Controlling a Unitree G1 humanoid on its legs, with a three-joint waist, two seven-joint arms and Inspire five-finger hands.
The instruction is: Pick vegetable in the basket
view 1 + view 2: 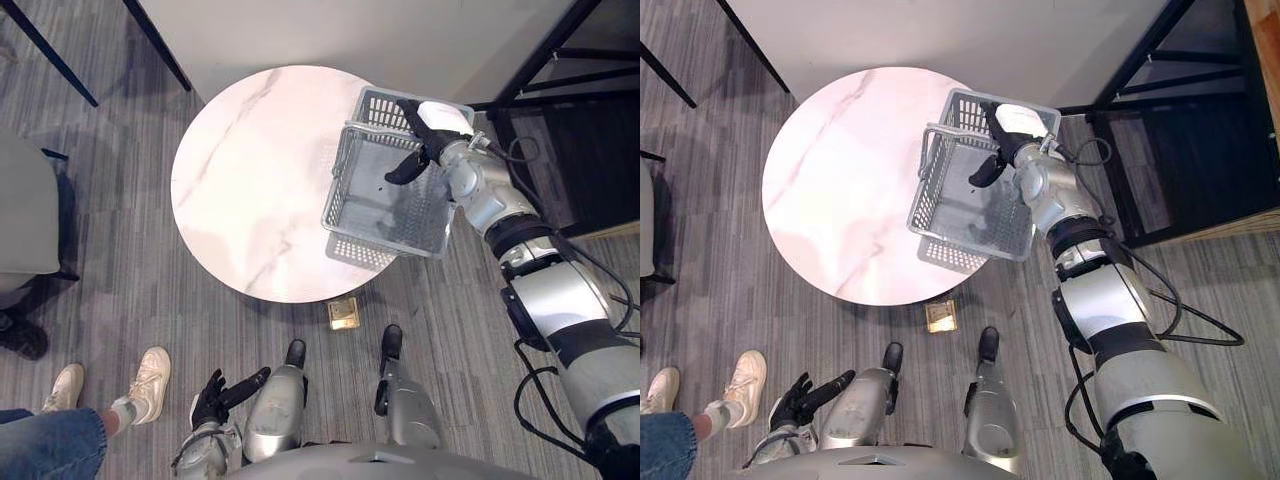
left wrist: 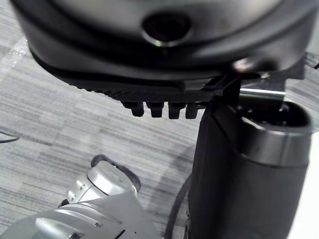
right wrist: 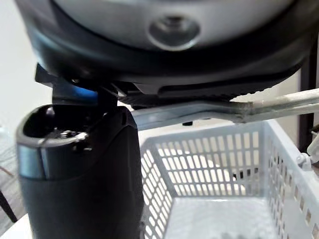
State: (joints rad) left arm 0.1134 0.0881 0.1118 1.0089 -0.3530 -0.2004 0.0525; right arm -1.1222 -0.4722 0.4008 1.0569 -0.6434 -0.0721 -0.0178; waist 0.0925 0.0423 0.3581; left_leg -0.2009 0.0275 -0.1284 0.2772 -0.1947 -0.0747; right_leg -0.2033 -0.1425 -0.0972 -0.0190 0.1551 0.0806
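We judge the basket (image 1: 352,170) light and stiff, best taken by its wire handle (image 3: 199,110), which the right hand (image 1: 428,140) is closing on upper right; left hand (image 1: 212,398) relaxed open.

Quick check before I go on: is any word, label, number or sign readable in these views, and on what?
No text can be read anywhere.
The basket: plain mesh walls, no label showing.
The small gold square on the floor by the table: any marking is too small to read.
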